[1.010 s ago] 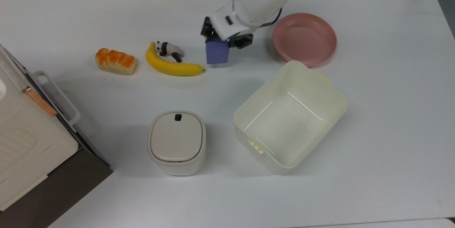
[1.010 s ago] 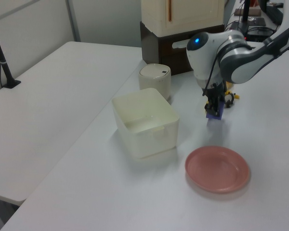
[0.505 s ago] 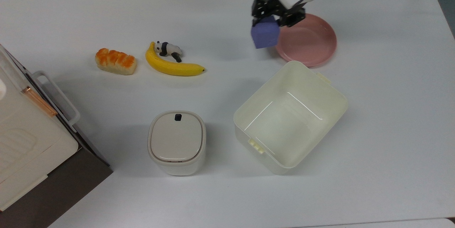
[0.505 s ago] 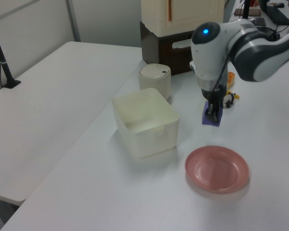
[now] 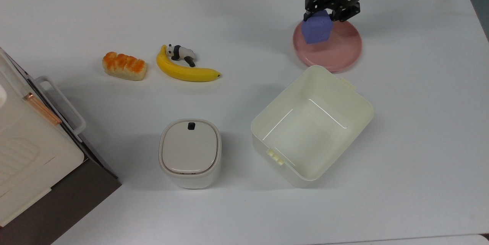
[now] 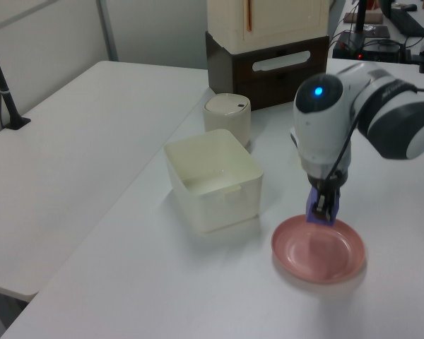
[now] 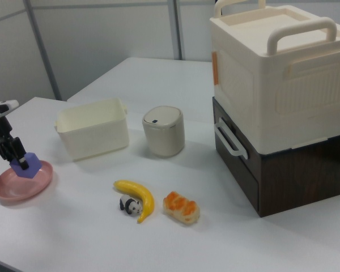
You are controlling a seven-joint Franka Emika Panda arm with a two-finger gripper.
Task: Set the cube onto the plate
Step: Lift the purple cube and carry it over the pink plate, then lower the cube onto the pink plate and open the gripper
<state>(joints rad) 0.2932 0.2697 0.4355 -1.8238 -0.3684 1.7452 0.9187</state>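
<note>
The hand (image 5: pixel 329 9) is clamped on the cube (image 5: pixel 316 29) from above, holding it just over the plate (image 5: pixel 340 55), toward the top view's left rim. Held off-centre, so a slight inward shift seems advisable before release.

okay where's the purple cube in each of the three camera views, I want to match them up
Top view: the cube is upper right, in the end effector, over the pink plate.
Left view: cube right of centre, above the plate's far rim.
Right view: cube at the far left edge, over the plate.
Shared landmark: the cream tub beside the plate.
</note>
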